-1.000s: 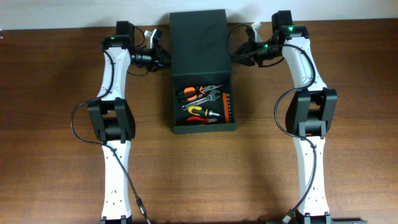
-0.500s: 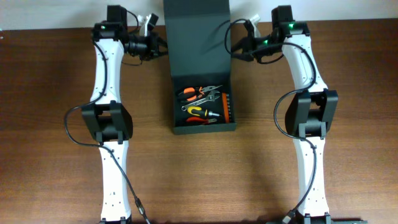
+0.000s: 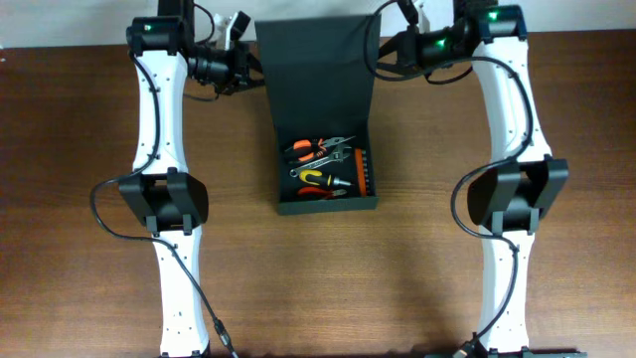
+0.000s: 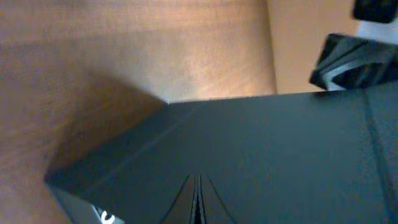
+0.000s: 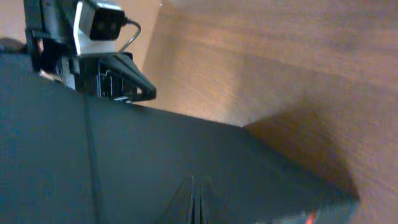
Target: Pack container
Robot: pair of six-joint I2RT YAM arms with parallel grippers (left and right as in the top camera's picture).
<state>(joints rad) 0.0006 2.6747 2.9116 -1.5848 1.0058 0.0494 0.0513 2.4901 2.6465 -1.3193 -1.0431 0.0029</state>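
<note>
The dark container [image 3: 328, 206] stands open in the middle of the table, its base holding orange-handled pliers [image 3: 310, 149], a wrench [image 3: 333, 159] and a yellow-handled tool [image 3: 316, 179]. Its hinged lid [image 3: 314, 70] is raised off the table and tilts up toward the camera. My left gripper [image 3: 250, 68] is shut, its tips against the lid's left edge. My right gripper [image 3: 382, 55] is also shut, against the right edge. In both wrist views the closed fingertips [image 4: 198, 200] [image 5: 196, 200] lie against the lid's dark surface [image 4: 267, 155] [image 5: 124, 168], with the lid's thin edge between them.
Brown wooden table [image 3: 89, 129] lies on both sides of the box. The table's far edge and a pale wall run just behind the lid. From each wrist camera the opposite gripper shows beyond the lid [image 4: 351, 53] [image 5: 99, 59].
Both arms have moved toward the back of the table and risen. The lid has swung up from lying flat and now looms larger in the overhead view.
</note>
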